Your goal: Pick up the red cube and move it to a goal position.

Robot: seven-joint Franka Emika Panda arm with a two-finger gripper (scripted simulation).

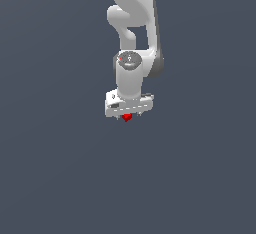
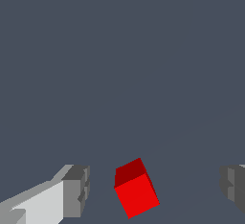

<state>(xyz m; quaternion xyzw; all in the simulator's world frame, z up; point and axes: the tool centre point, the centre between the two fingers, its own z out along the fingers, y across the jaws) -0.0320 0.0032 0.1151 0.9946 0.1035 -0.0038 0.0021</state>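
Wrist view showed the gripper spread apart, its fingers flanking the cube without touching. Low in frame, the cube sat skewed between them. Step: pre-grasp; next likely descend, close squarely.

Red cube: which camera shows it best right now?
The wrist view: the red cube appears large, two faces visible, sitting between the open gripper fingers with gaps on both sides. The exterior view shows only a small red sliver beneath the gripper.
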